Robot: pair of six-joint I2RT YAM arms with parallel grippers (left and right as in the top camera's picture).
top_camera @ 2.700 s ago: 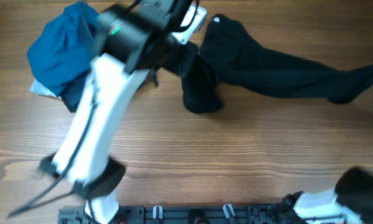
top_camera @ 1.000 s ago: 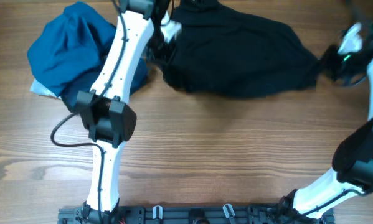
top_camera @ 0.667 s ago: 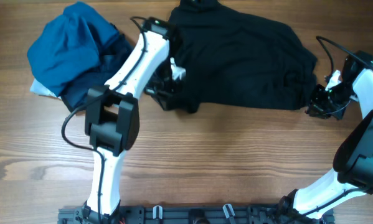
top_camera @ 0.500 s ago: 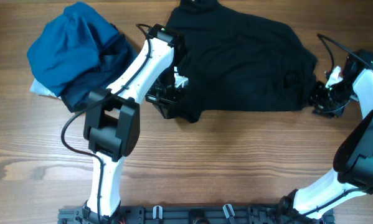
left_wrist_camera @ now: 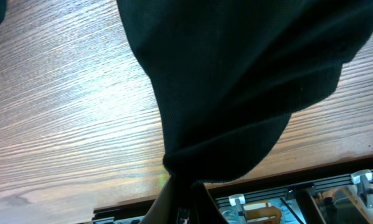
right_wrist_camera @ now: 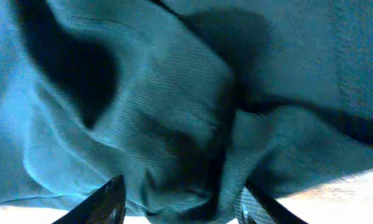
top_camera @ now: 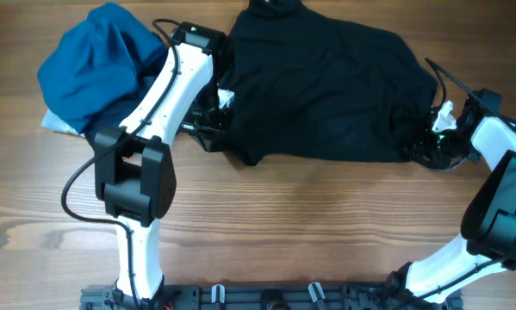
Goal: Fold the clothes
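A black garment [top_camera: 326, 86] lies spread over the far middle of the table. My left gripper [top_camera: 214, 127] is shut on its near left edge. In the left wrist view the black cloth [left_wrist_camera: 248, 81] hangs bunched from the closed fingers [left_wrist_camera: 174, 200], well above the wood. My right gripper [top_camera: 428, 145] sits at the garment's near right corner. Its jaws stand apart in the right wrist view, with the rumpled fabric [right_wrist_camera: 174, 124] lying loose between the two fingertips [right_wrist_camera: 108, 202].
A heap of blue clothes [top_camera: 94, 69] lies at the far left, beside the left arm, with a pale piece [top_camera: 55, 125] showing under it. A rail with clips [top_camera: 266, 297] runs along the front edge. Bare wood [top_camera: 326, 224] fills the near half.
Both arms drew the black garment toward the front and laid it flatter. The right gripper opened and let go of the right edge. The left gripper stayed shut and shifted slightly left.
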